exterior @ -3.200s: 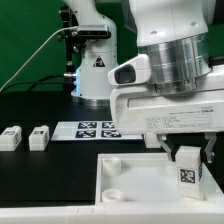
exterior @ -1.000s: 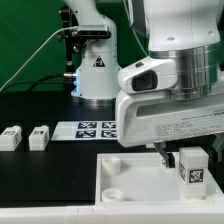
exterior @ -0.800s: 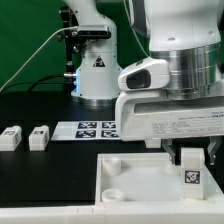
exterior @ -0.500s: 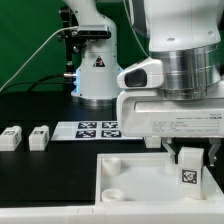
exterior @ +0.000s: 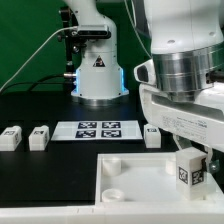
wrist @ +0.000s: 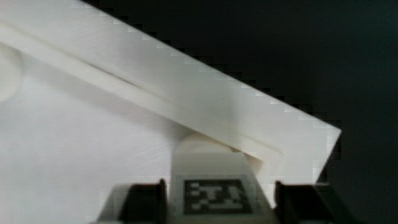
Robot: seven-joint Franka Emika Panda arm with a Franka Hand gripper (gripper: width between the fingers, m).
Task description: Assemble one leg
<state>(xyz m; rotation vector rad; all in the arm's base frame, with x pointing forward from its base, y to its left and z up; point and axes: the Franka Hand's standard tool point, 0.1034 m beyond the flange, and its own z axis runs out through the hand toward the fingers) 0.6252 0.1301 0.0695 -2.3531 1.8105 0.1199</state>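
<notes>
My gripper (exterior: 190, 166) is shut on a leg (exterior: 186, 170), a small white block with a black-and-white tag, and holds it upright at the right corner of the white tray-like piece (exterior: 120, 168). In the wrist view the leg (wrist: 217, 185) sits between my two dark fingers (wrist: 137, 203), with the gripper (wrist: 219, 203) over the tray's raised rim (wrist: 214, 110). Two more legs (exterior: 11, 137) (exterior: 39, 136) lie at the exterior view's left. A third leg (exterior: 152, 135) lies behind the tray, next to my hand.
The marker board (exterior: 104, 129) lies on the black table behind the tray. The arm's base (exterior: 97, 70) stands at the back. A round socket (exterior: 112, 191) shows in the tray's near left corner.
My hand has turned about its vertical axis over the tray's right corner, and the leg has turned with it. A leg behind the tray is now uncovered.
</notes>
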